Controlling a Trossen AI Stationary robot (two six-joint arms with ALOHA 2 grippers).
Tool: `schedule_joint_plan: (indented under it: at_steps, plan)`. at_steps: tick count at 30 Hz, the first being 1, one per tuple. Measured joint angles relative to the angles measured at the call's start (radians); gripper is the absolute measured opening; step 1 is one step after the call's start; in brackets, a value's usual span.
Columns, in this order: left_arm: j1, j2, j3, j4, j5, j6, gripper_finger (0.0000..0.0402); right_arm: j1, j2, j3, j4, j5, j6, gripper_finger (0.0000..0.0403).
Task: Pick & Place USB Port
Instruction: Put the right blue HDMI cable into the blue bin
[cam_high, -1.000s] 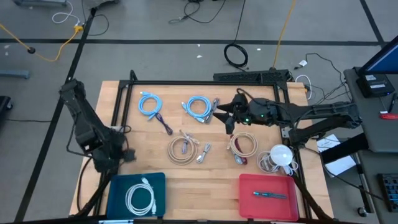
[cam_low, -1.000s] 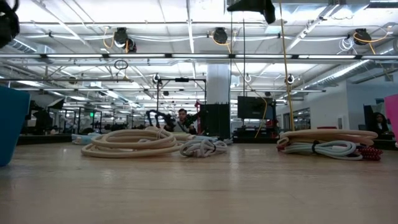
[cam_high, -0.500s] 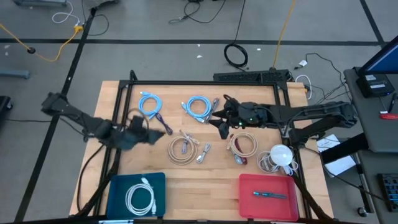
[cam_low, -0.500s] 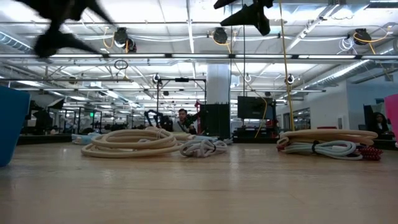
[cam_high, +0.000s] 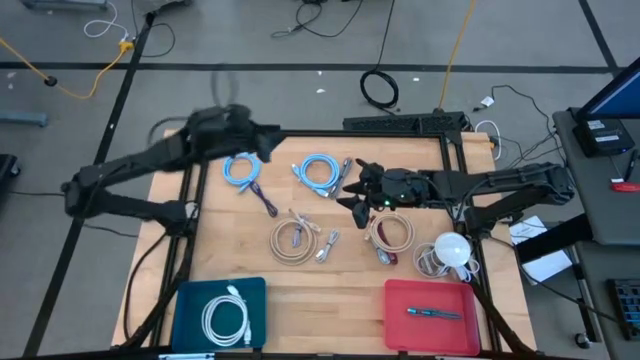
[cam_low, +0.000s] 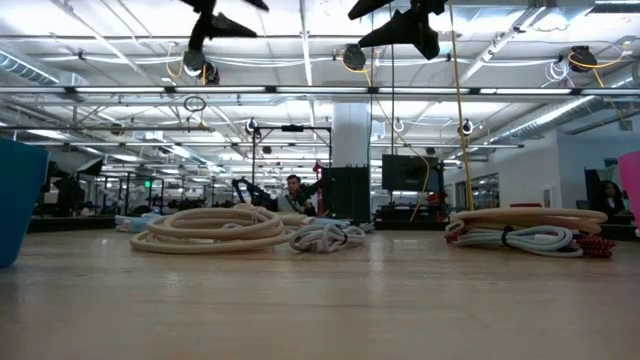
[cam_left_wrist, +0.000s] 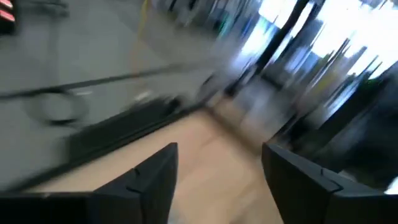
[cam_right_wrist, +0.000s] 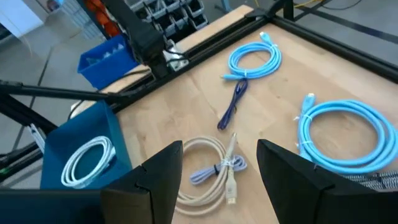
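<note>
Several coiled cables lie flat on the wooden table: two light blue coils (cam_high: 240, 167) (cam_high: 318, 172), a beige coil (cam_high: 292, 242) with a tie, a beige-and-red coil (cam_high: 392, 233) and a white coil (cam_high: 432, 260). My right gripper (cam_high: 352, 190) hovers open above the table between the right blue coil and the beige coils; its wrist view looks down on the beige coil (cam_right_wrist: 211, 169). My left gripper (cam_high: 262, 138) is raised high over the table's far left corner, blurred and open (cam_left_wrist: 217, 180). Both grippers show at the top of the low view (cam_low: 215, 20) (cam_low: 400, 25).
A blue bin (cam_high: 190, 300) with a white cable in it stands at the near left. A red bin (cam_high: 400, 300) holding a pen-like thing stands at the near right. A dark thin cable (cam_high: 265, 203) lies near the left blue coil. A black frame (cam_high: 300, 132) borders the table.
My left arm has swung fast from beside the table's near left edge, first over the table's left part, then up and toward the far edge, to above the far left corner. My right gripper has drifted a little downward. The cables have stayed put.
</note>
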Motion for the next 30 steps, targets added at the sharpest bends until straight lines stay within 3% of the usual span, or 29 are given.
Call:
schedule_joint_plan:
  at_steps: [4,8,13,17,20,26,30]
  plan:
    - [-0.003,0.199,0.236,-0.440,-0.039,0.218,0.0198,0.005,-0.001,0.001,-0.048,0.021,-0.006,0.0199]
    - [-0.048,0.364,0.290,-0.656,-0.014,0.353,0.0185,-0.001,0.005,0.001,-0.186,0.110,-0.036,0.0199]
    - [-0.140,0.488,0.276,-0.642,-0.097,0.686,0.0184,-0.009,0.018,0.000,-0.263,0.105,0.005,0.0199]
    - [-0.171,0.585,0.291,-0.619,-0.120,0.850,0.0184,-0.001,0.017,0.000,-0.248,0.104,0.015,0.0199]
    - [-0.182,0.678,0.312,-0.625,-0.121,0.919,0.0184,0.005,0.016,0.000,-0.245,0.106,0.039,0.0199]
    - [-0.175,0.832,0.412,-0.616,-0.244,1.037,0.0184,0.038,0.017,0.000,-0.242,0.108,0.068,0.0199]
    - [-0.115,0.892,0.495,-0.607,-0.185,0.986,0.0184,0.061,0.017,0.000,-0.231,0.113,0.076,0.0199]
